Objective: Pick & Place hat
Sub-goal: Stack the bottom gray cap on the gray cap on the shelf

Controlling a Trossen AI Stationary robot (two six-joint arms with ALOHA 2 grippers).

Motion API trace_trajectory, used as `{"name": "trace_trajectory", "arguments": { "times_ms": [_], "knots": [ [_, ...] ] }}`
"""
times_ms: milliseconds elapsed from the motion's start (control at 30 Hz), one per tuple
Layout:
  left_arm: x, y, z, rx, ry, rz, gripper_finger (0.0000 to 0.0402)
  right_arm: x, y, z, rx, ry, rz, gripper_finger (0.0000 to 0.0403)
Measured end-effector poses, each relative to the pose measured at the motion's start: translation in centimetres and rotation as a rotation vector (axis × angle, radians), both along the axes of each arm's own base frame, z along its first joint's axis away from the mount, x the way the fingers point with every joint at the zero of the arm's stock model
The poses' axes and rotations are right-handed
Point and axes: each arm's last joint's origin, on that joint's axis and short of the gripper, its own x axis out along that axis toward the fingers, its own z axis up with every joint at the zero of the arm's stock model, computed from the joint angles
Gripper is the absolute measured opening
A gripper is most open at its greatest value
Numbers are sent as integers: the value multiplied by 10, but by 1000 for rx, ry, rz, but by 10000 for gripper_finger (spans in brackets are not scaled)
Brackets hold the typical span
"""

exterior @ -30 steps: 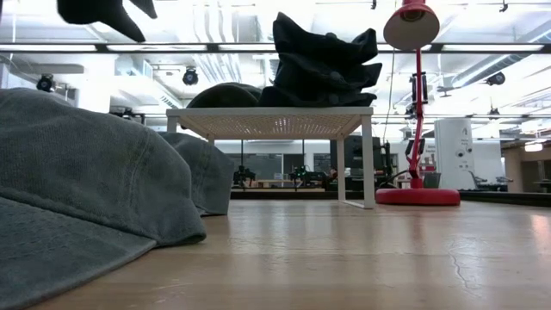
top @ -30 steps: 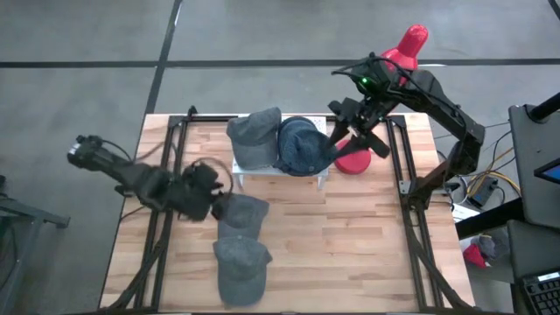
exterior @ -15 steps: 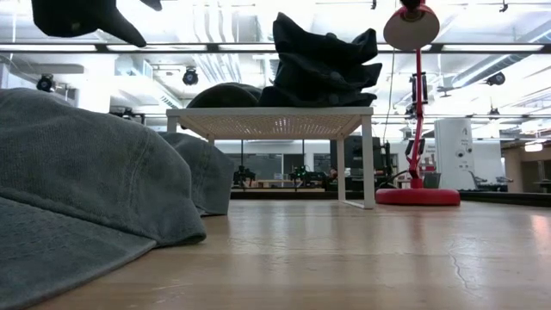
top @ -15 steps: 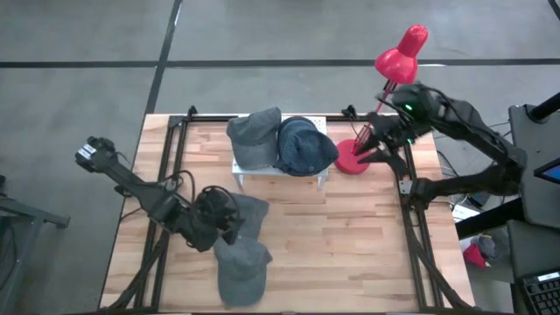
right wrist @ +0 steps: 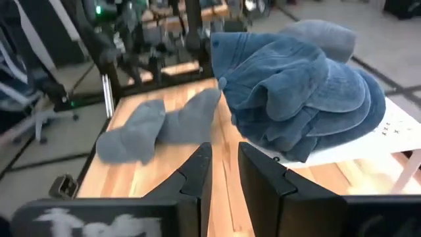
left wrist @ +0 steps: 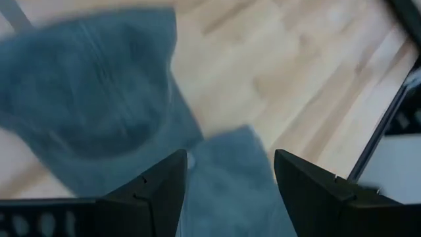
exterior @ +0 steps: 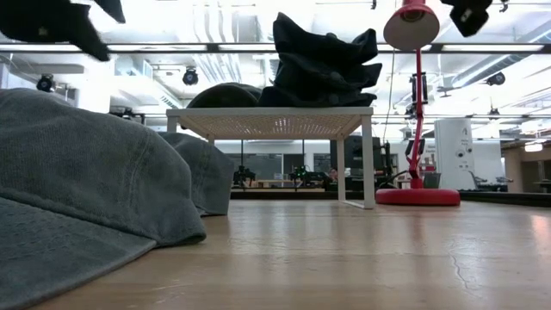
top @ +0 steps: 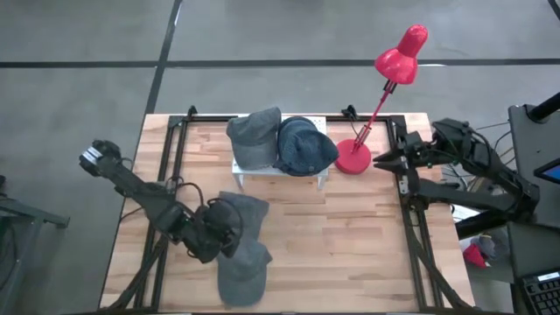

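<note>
Lying flat on the wooden table (top: 350, 236), two grey hats overlap: the near hat (top: 241, 271) and the second hat (top: 245, 213), both directly beneath the left gripper (top: 219, 234). Its fingers (left wrist: 158, 191) stand apart, holding nothing, with hat cloth showing between them. Step in hand, as I judge it: approach for the pick. Next move calls for descent and a pinch on one layer only. Farther off, the white rack (top: 278, 168) already carries a grey hat (top: 255, 136) and a blue hat (top: 306, 147), beside the red lamp (top: 385, 87). The right gripper (top: 385, 162) waits past the lamp at the table edge, fingers narrowly parted, empty.
</note>
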Motion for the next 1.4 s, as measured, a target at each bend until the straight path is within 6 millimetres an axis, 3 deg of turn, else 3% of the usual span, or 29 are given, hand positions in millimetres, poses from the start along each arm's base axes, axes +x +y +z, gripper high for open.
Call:
{"name": "trace_trajectory", "arguments": {
  "times_ms": [300, 467, 600, 933, 1400],
  "knots": [
    [-4, -14, -20, -128, 309, -138, 230, -5, 2, -36, 38, -75, -38, 59],
    [-18, -13, -18, -109, 422, -69, 230, -2, 0, -45, 63, -61, -43, 62],
    [-27, -6, -13, -95, 431, -24, 230, -1, 0, -44, 53, -82, -42, 68],
    [-25, 0, -9, 131, 298, -99, 230, -1, 0, -39, 42, -110, -40, 74],
    [-25, -1, -18, 87, 295, -67, 230, -1, 0, -39, 50, -109, -42, 59]
  ]
}}
